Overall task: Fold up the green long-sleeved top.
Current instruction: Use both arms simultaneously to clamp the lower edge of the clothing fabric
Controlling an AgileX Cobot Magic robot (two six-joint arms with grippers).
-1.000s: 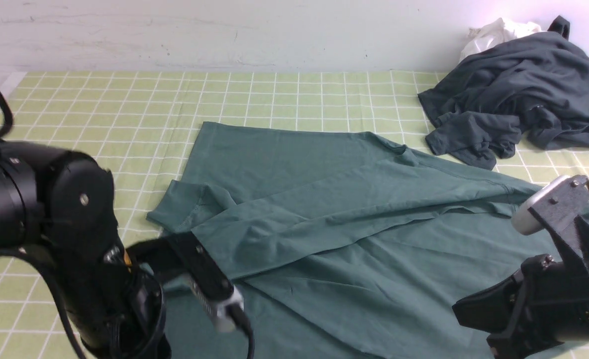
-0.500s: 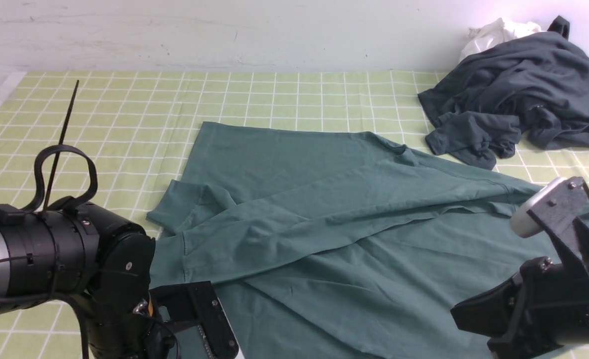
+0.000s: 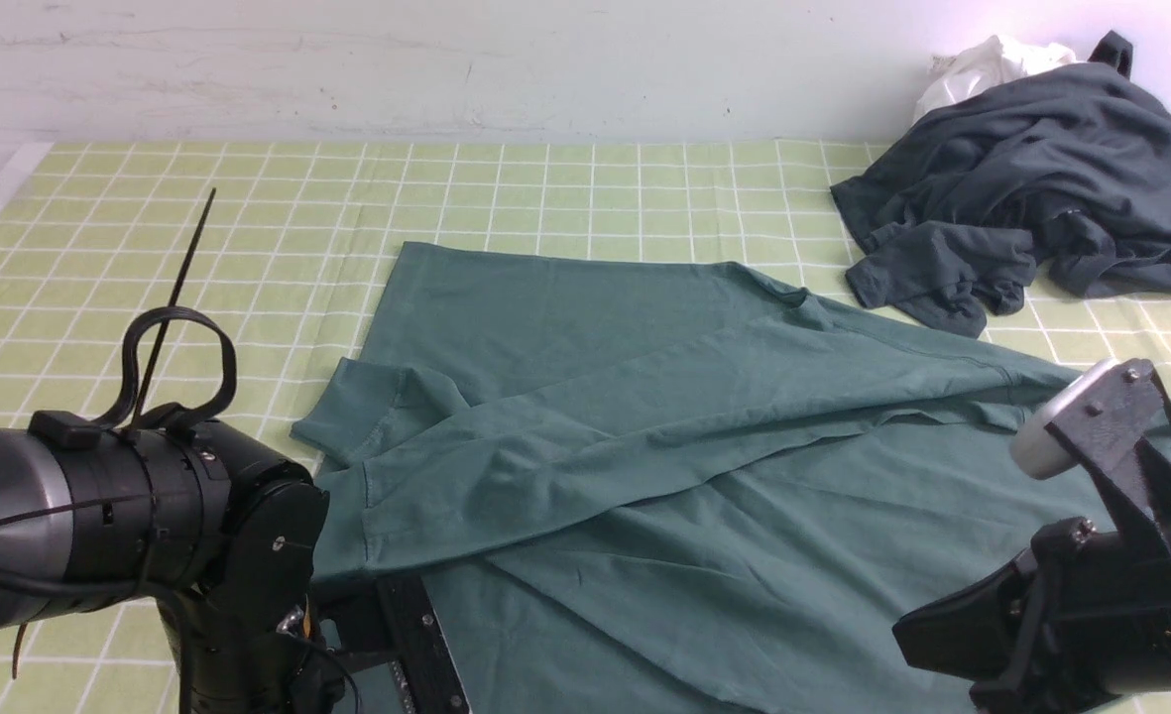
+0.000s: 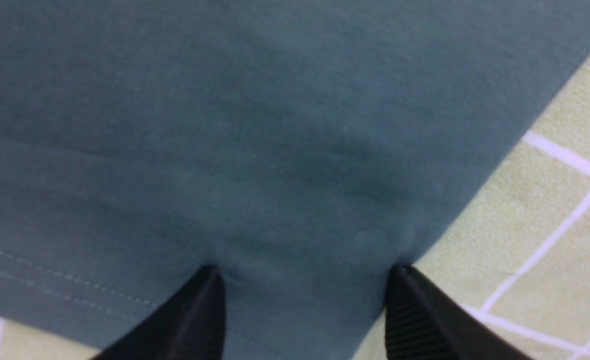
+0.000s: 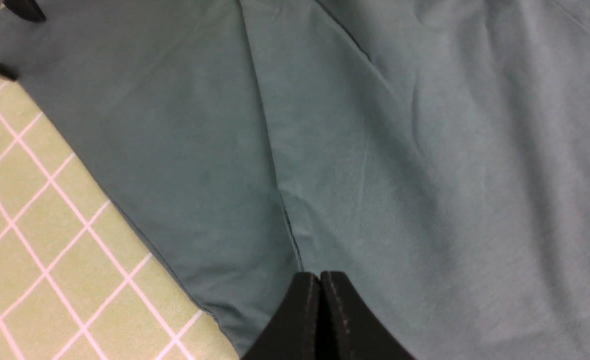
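Your robot's left arm (image 3: 99,506) wears glossy black casing with a silver-grey band, round-headed screws, a looped black cable and a small orange patch; your right arm (image 3: 1120,595) pairs black housings with a pale silver cylindrical part and thin dark cable.

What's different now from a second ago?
The left arm's black claw has swung down toward the near edge of the dark green cotton top; its jaws stand open, with fabric between them and no grip visible. The right arm has shifted only slightly nearer, its claw shut. The green top and the crumpled charcoal-grey garment look unchanged.
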